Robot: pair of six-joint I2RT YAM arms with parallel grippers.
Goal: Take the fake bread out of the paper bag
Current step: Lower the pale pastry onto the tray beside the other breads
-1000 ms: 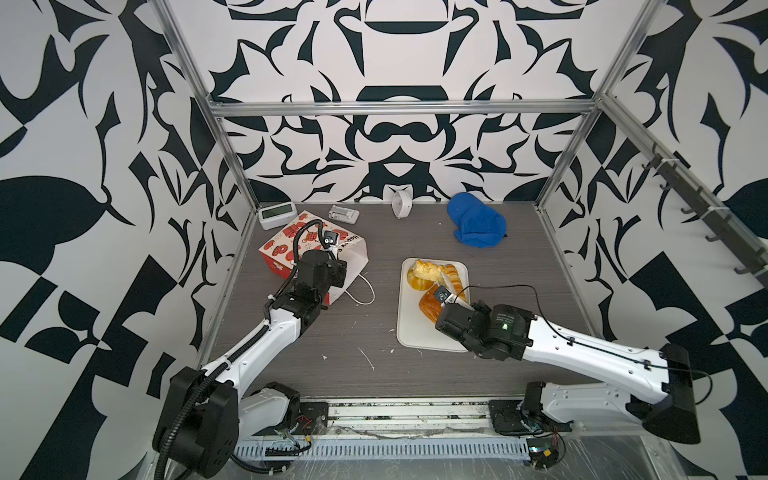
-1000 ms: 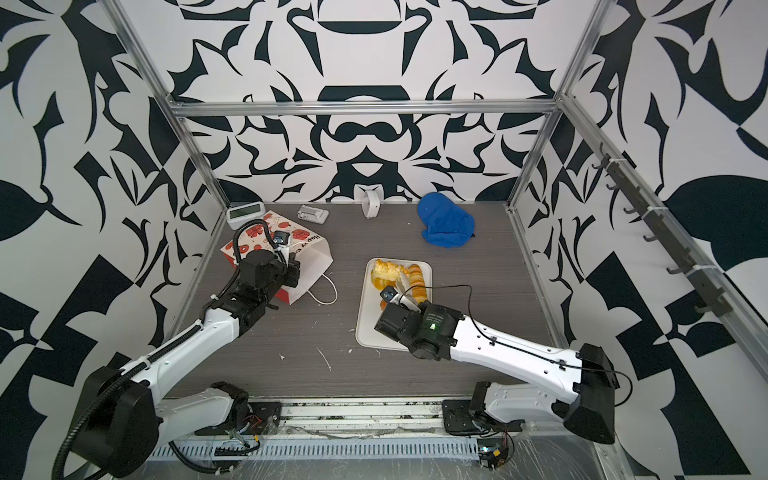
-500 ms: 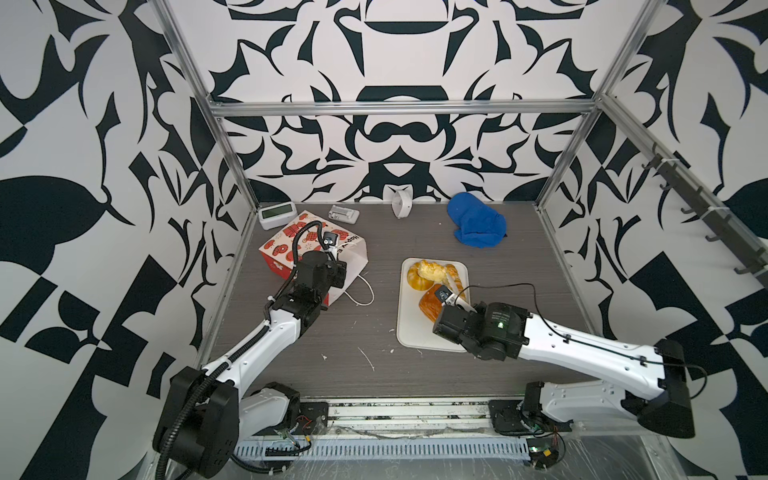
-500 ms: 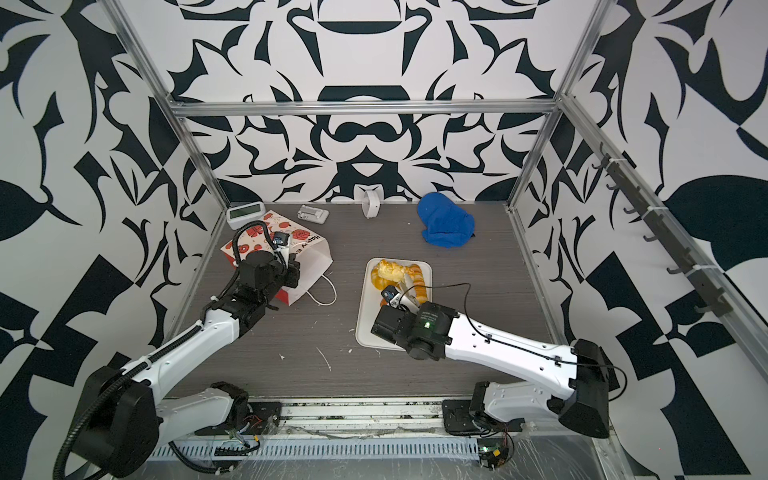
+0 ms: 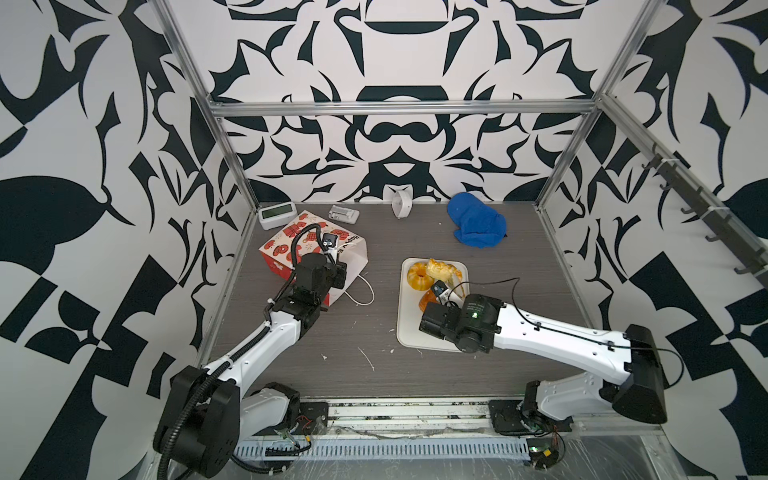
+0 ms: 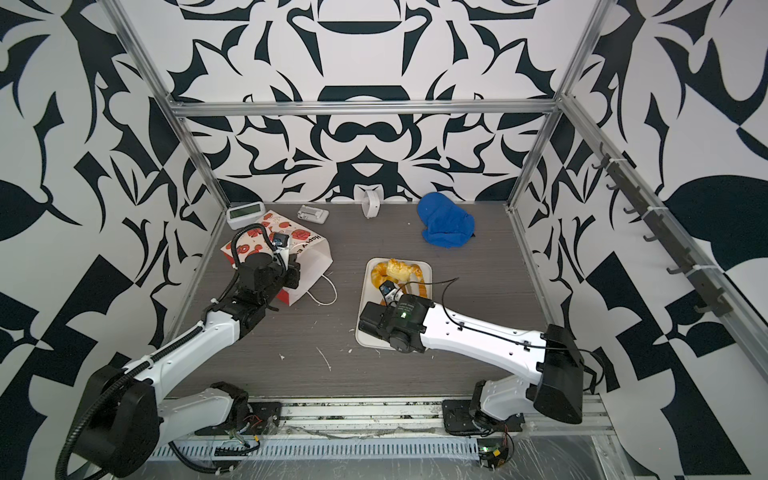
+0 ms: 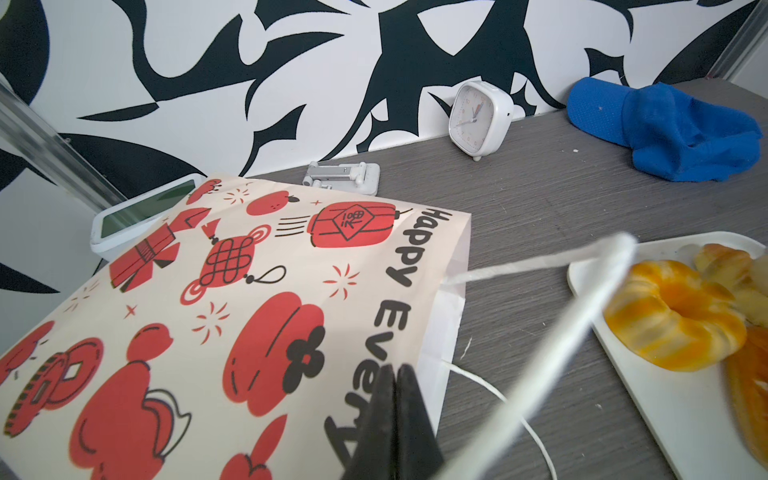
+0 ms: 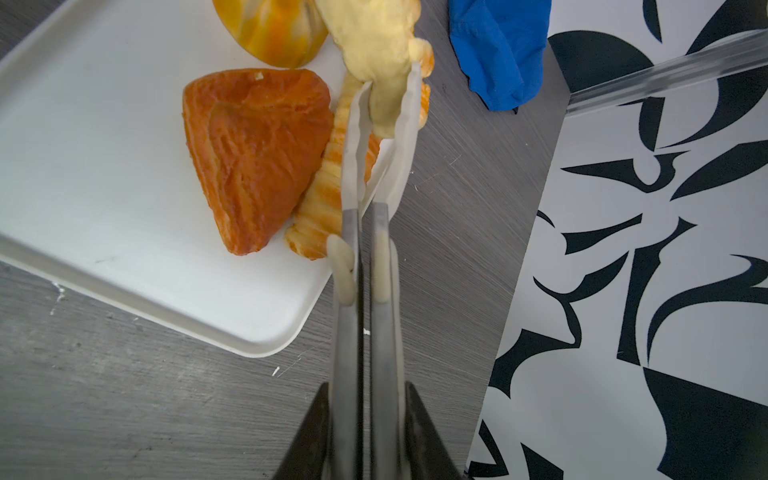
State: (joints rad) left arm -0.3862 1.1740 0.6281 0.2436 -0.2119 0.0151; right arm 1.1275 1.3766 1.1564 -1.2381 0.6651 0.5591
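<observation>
The paper bag (image 5: 286, 245) (image 7: 208, 311), red and white, lies on its side at the back left with its mouth facing the white tray (image 5: 409, 328). My left gripper (image 7: 392, 370) is shut at the bag's upper rim by the mouth, and a white cord handle (image 7: 540, 266) loops past it. My right gripper (image 8: 366, 388) is shut on metal tongs (image 8: 353, 174). The tongs' white tips pinch a pale braided bun (image 8: 386, 50) (image 5: 440, 270) over the tray. On the tray lie a ring (image 5: 417, 278), a reddish-brown diamond puff (image 8: 257, 158) and a croissant (image 8: 324, 199). The bag's inside is hidden.
A crumpled blue cap (image 5: 478, 224) lies at the back right. A white alarm clock (image 5: 401, 203), a small grey stand (image 5: 344, 214) and a white digital display (image 5: 276, 214) stand along the back wall. White crumbs (image 5: 368, 359) dot the grey table in front.
My right arm has shifted a little to the left over the tray, still holding the tongs. The left arm and the bag have stayed put.
</observation>
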